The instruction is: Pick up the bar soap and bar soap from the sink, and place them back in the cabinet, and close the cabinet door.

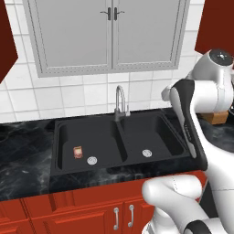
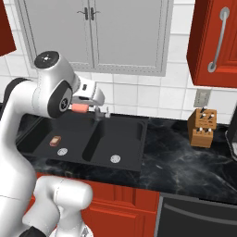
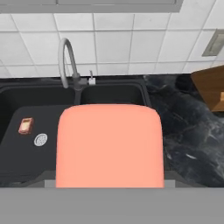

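The end effector (image 2: 79,108) is gripping the salmon-pink bar soap (image 3: 109,146), holding it up in the air above the sink (image 1: 68,171), near the faucet (image 1: 119,101); in the hand view the bar is looming close, a smooth, rounded, evenly coloured block hiding the fingertips themselves. Judging from that, the main risk is sitting right here: how much of the bar the pads are covering cannot be seen, and a smooth rounded bar could be slipping or twisting out during a wide swing toward the cabinet, dropping back into the basin or onto the table (image 2: 185,162). Beyond the held bar, the brown bar soap (image 1: 77,152) is lying flat on the floor of the sink's left basin, just beside the drain disc (image 1: 92,160), a small brown block with a paler face; it is waiting for a second trip, and a careless reach could be mistaking the disc for it. Farther off, to the upper right of the sink, the cabinet door (image 2: 217,41) with its long silver handle is hanging above the knife block (image 2: 202,126); whether the opening is clear cannot be told, so the arm could be clipping the door or that block on the way up.
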Controlling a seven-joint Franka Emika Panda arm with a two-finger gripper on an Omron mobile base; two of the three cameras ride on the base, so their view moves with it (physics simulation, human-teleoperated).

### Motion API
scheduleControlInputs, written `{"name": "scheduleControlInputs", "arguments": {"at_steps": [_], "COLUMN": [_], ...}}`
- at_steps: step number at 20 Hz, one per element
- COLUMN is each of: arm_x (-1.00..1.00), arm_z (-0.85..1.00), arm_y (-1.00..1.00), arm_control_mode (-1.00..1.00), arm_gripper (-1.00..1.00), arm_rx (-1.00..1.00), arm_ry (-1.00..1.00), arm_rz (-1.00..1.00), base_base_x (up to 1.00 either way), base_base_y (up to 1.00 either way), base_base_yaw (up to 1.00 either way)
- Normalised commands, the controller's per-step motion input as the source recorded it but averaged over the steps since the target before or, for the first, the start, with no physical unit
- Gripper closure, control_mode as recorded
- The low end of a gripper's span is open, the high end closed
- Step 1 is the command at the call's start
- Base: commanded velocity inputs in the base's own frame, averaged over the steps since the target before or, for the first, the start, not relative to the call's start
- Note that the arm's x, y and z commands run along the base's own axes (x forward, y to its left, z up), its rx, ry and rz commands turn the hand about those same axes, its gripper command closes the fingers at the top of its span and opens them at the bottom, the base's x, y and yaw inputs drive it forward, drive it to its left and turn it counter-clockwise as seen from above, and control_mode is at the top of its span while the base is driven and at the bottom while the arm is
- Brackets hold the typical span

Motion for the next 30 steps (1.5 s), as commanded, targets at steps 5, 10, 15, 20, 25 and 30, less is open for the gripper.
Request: {"name": "scheduleControlInputs", "arguments": {"at_steps": [5, 10, 15, 20, 25, 30], "arm_x": [0.00, 0.00, 0.00, 0.00, 0.00, 0.00], "arm_z": [0.00, 0.00, 0.00, 0.00, 0.00, 0.00], "arm_y": [0.00, 0.00, 0.00, 0.00, 0.00, 0.00], "arm_control_mode": [1.00, 1.00, 1.00, 1.00, 1.00, 1.00], "arm_gripper": [1.00, 1.00, 1.00, 1.00, 1.00, 1.00], "arm_rx": [0.00, 0.00, 0.00, 0.00, 0.00, 0.00], "arm_ry": [0.00, 0.00, 0.00, 0.00, 0.00, 0.00], "arm_rz": [0.00, 0.00, 0.00, 0.00, 0.00, 0.00], "base_base_x": [-0.08, -0.31, -0.39, -0.36, -0.33, -0.18], "base_base_y": [0.02, 0.00, 0.00, 0.00, 0.00, 0.00], "base_base_yaw": [0.00, -0.08, -0.18, -0.27, -0.33, -0.38]}}
